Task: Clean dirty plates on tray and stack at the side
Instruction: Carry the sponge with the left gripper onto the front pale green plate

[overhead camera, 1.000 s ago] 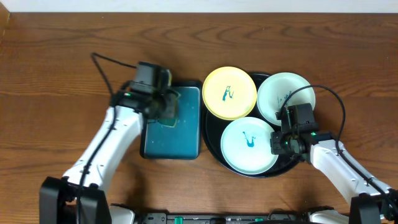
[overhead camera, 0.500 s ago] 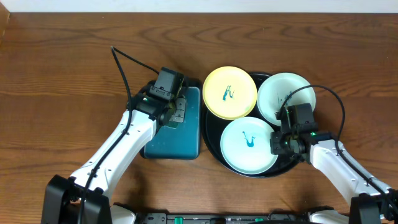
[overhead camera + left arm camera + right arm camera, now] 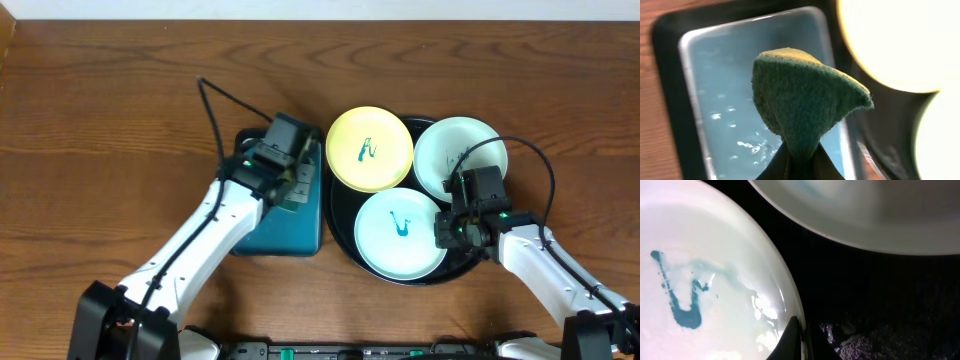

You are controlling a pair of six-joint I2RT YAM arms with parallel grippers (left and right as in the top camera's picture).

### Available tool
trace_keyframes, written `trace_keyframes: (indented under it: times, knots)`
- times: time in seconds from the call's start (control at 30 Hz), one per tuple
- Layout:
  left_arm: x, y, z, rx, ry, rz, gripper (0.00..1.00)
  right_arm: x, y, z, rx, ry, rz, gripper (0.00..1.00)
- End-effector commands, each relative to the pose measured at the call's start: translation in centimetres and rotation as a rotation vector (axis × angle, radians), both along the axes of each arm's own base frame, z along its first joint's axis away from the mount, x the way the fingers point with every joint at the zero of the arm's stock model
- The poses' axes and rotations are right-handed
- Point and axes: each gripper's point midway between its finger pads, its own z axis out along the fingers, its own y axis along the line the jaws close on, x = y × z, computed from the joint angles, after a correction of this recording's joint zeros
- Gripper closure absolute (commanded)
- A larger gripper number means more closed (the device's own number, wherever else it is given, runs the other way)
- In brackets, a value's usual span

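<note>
Overhead and wrist views of a brown wooden table (image 3: pixel 100 120), its grain running left to right; a pale strip (image 3: pixel 320 8) is seen beyond its far edge, and what it belongs to cannot be told.

A round black tray (image 3: pixel 338 232) is set right of centre. Three plates are carried on it: a yellow plate (image 3: pixel 369 148) at the far left, marked with a blue-green smear; a far plate (image 3: pixel 455 150), white, at the far right, faintly marked; and a near plate (image 3: pixel 400 232), white, with a blue mark at its middle. The yellow plate is seen to overlap the tray's far left rim.

A rectangular blue basin (image 3: pixel 275 235) of water is placed just beside the tray on its left.

The left fingers (image 3: pixel 774 169) are pinched tight on the lower tip of a green sponge (image 3: pixel 800 100), which is held above the basin's right side, close to the tray and the yellow plate.

The right fingers (image 3: pixel 790 342) are brought together on the right rim of the near plate, over the dark tray floor between the two white plates.
</note>
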Motion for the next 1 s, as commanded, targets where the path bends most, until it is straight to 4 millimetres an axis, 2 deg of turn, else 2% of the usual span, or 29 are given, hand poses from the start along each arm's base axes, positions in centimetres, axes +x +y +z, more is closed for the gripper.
trace_keyframes:
  times: [0.0, 0.1, 0.23, 0.37, 0.47, 0.67, 0.8, 0.97]
  knots:
    - [0.7, -3.9, 3.7, -0.111, -0.059, -0.077, 0.93, 0.2, 0.4, 0.1, -0.001, -0.001, 0.016, 0.99]
    - [0.7, -6.1, 5.1, -0.174, -0.08, -0.102, 0.93, 0.1, 0.4, 0.0, -0.001, 0.002, 0.017, 0.99]
    - [0.1, -9.7, 6.0, -0.292, -0.087, -0.145, 0.93, 0.1, 0.4, 0.0, -0.001, 0.002, 0.019, 0.99]
    - [-0.1, -12.9, 5.3, -0.356, -0.076, -0.14, 0.92, 0.0, 0.4, 0.0, -0.001, 0.004, 0.019, 0.99]
    - [-0.6, -15.2, 3.6, -0.374, -0.043, -0.155, 0.93, -0.1, 0.4, 0.0, -0.003, 0.011, 0.019, 0.99]
    - [-2.5, -18.7, -1.6, -0.358, 0.067, -0.161, 0.93, -0.1, 0.4, 0.0, -0.003, 0.011, 0.019, 0.99]
    - [-4.0, -21.0, -3.6, -0.373, 0.113, -0.22, 0.93, -0.2, 0.4, -0.1, -0.003, 0.014, 0.019, 0.99]
    - [-5.5, -22.8, -5.8, -0.357, 0.138, -0.265, 0.93, -0.2, 0.4, -0.1, -0.004, 0.014, 0.019, 0.99]
